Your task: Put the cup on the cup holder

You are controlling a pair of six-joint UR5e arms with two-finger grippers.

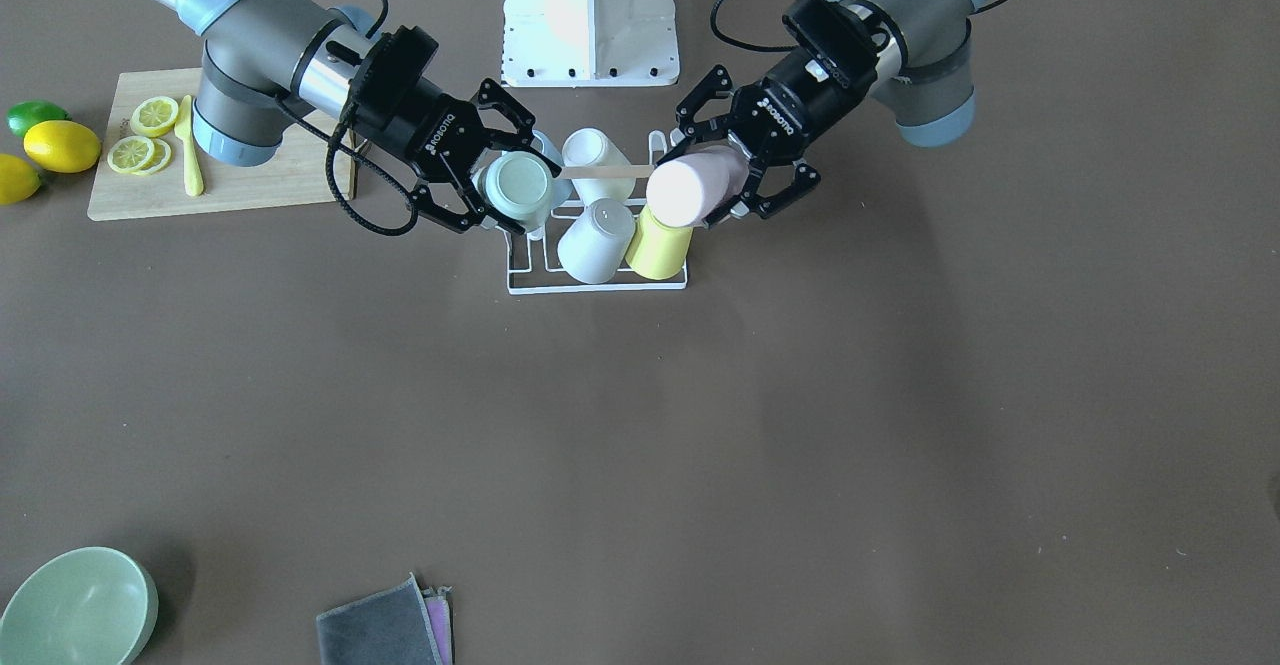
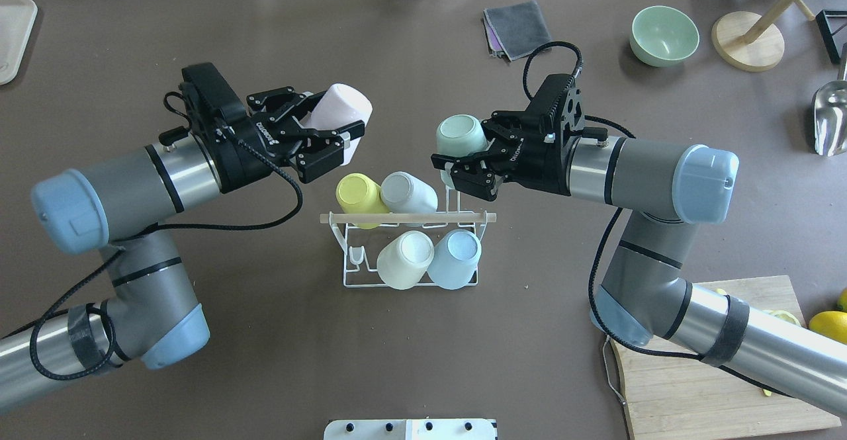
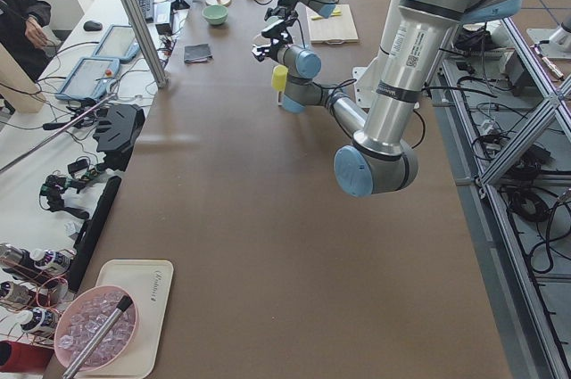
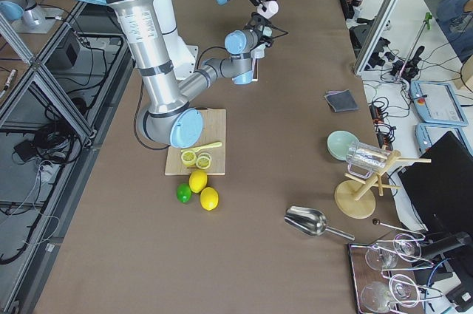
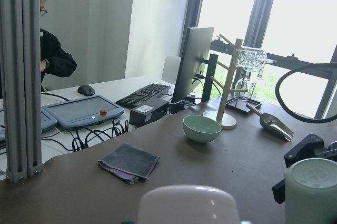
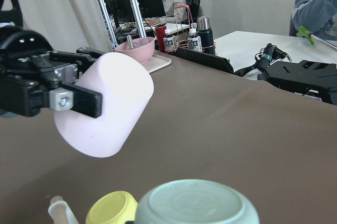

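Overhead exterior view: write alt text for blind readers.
Left end effector grips a pale pink cup, right end effector a pale green cup, near a white wire cup holder with a wooden rod. It holds a yellow cup, a white cup, a cream cup and a blue cup.

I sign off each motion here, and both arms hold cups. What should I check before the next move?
1. Left gripper holds pink cup: ok, jaws shut on it.
2. Right gripper holds green cup: ok.
3. Cup holder has a bare prong: ok, lower-left corner in the overhead view.
4. Green cup lined up over a prong: cannot tell.
5. Held cups apart from each other: ok.
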